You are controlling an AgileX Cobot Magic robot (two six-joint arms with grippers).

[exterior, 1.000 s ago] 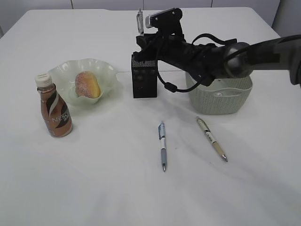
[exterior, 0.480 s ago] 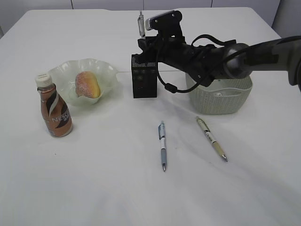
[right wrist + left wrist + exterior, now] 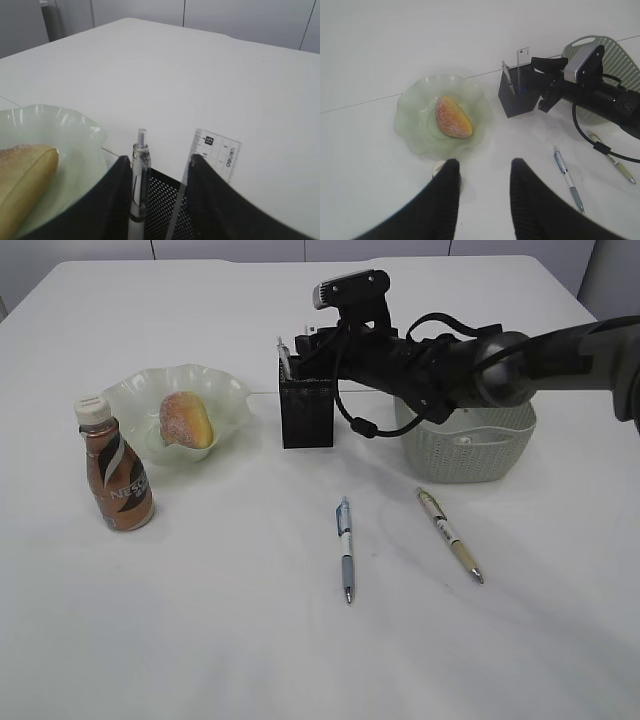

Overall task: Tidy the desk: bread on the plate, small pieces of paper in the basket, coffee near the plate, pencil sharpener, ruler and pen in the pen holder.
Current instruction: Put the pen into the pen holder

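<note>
My right gripper [image 3: 306, 343] hovers over the black mesh pen holder [image 3: 307, 412], open. A clear pen [image 3: 140, 180] stands in the holder between its fingers, close to the left one, beside a clear ruler [image 3: 217, 155]. Two more pens [image 3: 345, 548] [image 3: 450, 535] lie on the table in front. The bread [image 3: 187, 419] rests on the pale green plate [image 3: 225, 390], and the coffee bottle [image 3: 118, 480] stands next to it. My left gripper [image 3: 485, 167] is open and empty above the table, its left finger over the bottle's cap [image 3: 438, 168]. Pencil sharpener and paper pieces are out of view.
A grey-green woven basket [image 3: 470, 450] stands right of the pen holder, under the right arm's forearm; its inside is hidden. The white table reaches wide to the front and sides.
The right gripper opened and the pen it held above the holder dropped down into the holder. The left gripper has not moved.
</note>
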